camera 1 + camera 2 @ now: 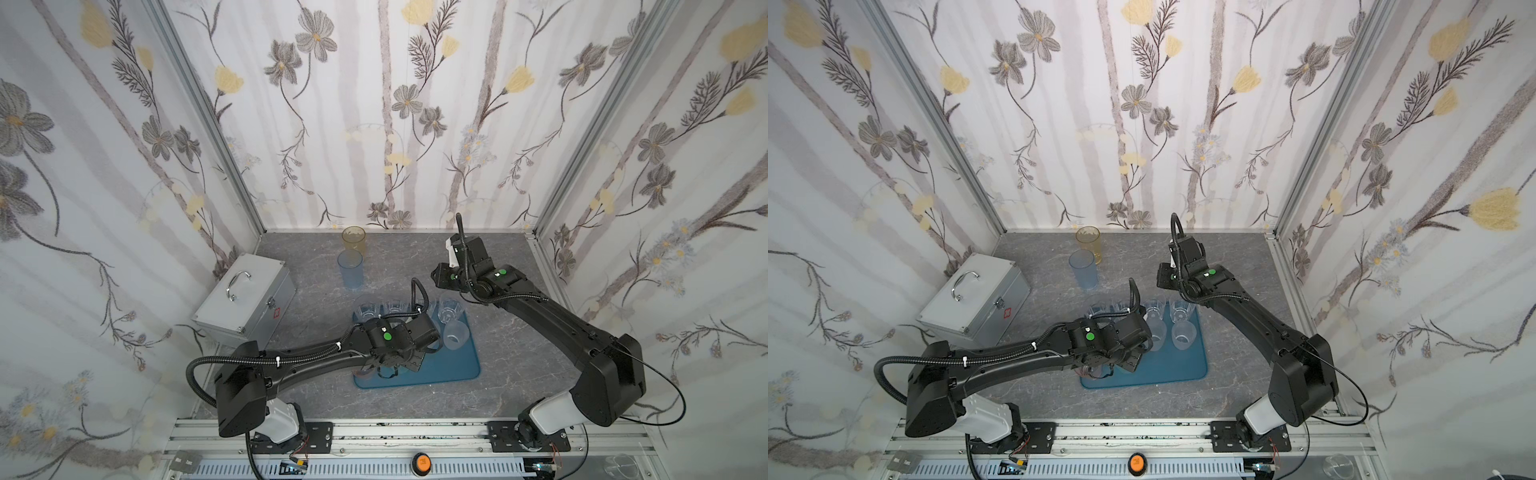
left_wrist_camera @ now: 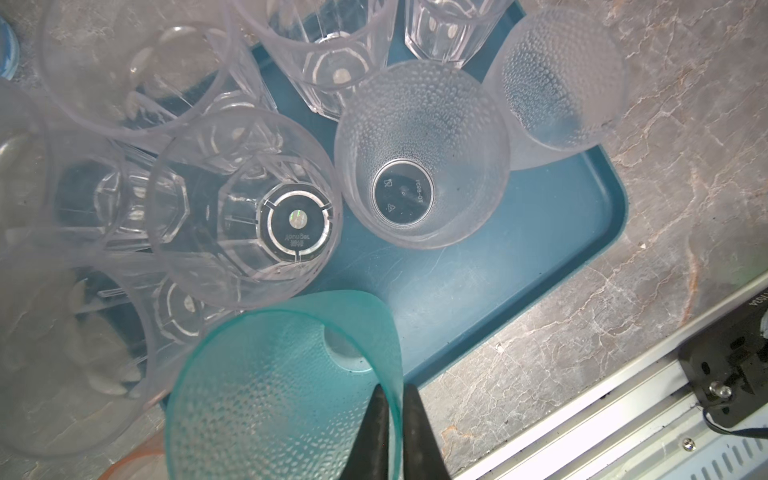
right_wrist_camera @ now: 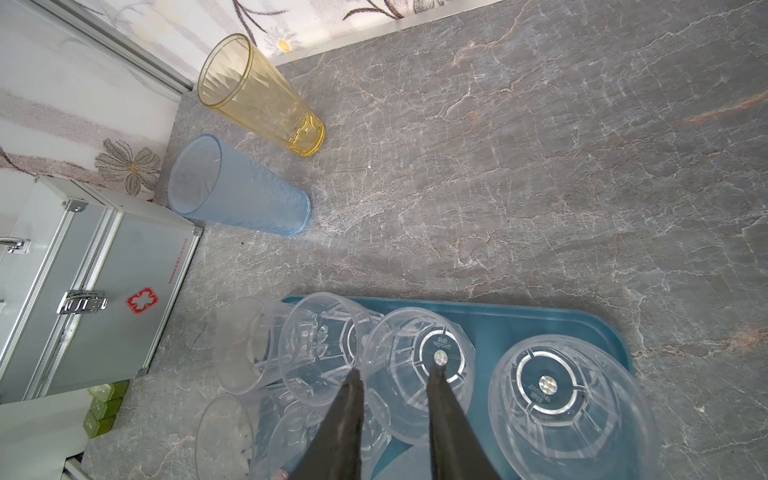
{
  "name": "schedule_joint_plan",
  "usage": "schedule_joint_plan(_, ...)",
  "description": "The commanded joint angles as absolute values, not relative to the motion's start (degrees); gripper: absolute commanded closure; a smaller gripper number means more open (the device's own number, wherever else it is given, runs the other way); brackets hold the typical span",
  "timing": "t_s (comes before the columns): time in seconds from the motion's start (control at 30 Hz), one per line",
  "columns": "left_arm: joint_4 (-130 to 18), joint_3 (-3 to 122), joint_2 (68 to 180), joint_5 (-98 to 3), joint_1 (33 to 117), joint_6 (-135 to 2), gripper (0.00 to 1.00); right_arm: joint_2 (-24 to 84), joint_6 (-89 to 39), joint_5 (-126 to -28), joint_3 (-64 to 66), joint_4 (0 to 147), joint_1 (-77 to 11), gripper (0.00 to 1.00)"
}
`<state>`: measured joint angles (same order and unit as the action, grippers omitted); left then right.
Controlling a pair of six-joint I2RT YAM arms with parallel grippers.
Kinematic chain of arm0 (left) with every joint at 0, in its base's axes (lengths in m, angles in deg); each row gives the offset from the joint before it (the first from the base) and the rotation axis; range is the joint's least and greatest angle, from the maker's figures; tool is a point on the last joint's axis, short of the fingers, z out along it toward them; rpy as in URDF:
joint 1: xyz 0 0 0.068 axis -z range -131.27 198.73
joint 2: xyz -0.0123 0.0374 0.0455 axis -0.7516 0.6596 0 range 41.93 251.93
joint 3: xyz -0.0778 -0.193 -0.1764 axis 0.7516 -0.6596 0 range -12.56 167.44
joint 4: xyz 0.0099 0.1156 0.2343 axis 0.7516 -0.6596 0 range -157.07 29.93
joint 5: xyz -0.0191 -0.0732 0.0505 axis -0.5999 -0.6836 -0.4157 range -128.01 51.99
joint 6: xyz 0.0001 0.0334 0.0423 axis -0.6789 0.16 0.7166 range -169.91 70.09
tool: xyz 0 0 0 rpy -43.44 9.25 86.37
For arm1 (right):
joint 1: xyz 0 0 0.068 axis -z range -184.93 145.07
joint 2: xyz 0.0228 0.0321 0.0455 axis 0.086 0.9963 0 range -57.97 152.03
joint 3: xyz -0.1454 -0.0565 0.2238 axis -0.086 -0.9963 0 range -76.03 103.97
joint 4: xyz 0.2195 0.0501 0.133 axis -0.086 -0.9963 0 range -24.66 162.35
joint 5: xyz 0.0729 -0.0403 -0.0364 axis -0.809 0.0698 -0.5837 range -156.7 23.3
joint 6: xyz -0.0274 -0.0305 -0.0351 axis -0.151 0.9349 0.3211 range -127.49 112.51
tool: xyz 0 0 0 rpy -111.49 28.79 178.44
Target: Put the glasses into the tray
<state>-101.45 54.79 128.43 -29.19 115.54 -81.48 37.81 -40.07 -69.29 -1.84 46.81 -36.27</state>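
Observation:
The teal-blue tray (image 2: 478, 299) lies mid-table in both top views (image 1: 453, 365). My left gripper (image 2: 395, 390) is shut on the rim of a teal glass (image 2: 282, 395), tilted over the tray's near edge. Two frosted glasses (image 2: 419, 158) (image 2: 557, 79) and several clear faceted glasses (image 2: 245, 208) stand in the tray, with more clear ones crowded at its far left corner (image 3: 245, 345). A blue glass (image 3: 237, 187) and an amber glass (image 3: 257, 95) stand on the table behind. My right gripper (image 3: 392, 374) hangs open above the clear glasses, holding nothing.
A silver metal case (image 1: 245, 299) with a handle sits at the left of the table, close to the clear glasses. Papered walls close in the back and both sides. An aluminium rail (image 1: 395, 432) runs along the front edge.

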Motion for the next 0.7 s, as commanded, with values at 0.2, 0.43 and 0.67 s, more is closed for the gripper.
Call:
schedule_joint_plan(0.2,-99.95,53.75,127.25,-30.71,115.29,-81.04,0.75,38.94,-40.78,-69.41,-0.71,48.1,-36.3,0.71)
schedule_joint_plan(0.43,-99.97,55.96,124.42,-31.24,114.19,-80.48,0.65,39.76,-40.31,-70.26,-0.79,47.45,-36.85,0.71)
schedule_joint_plan(0.67,-99.97,56.75,121.47,-31.3,109.28,-78.29,0.63,38.61,-38.05,-69.83,-2.08,43.32,-38.51,0.71)
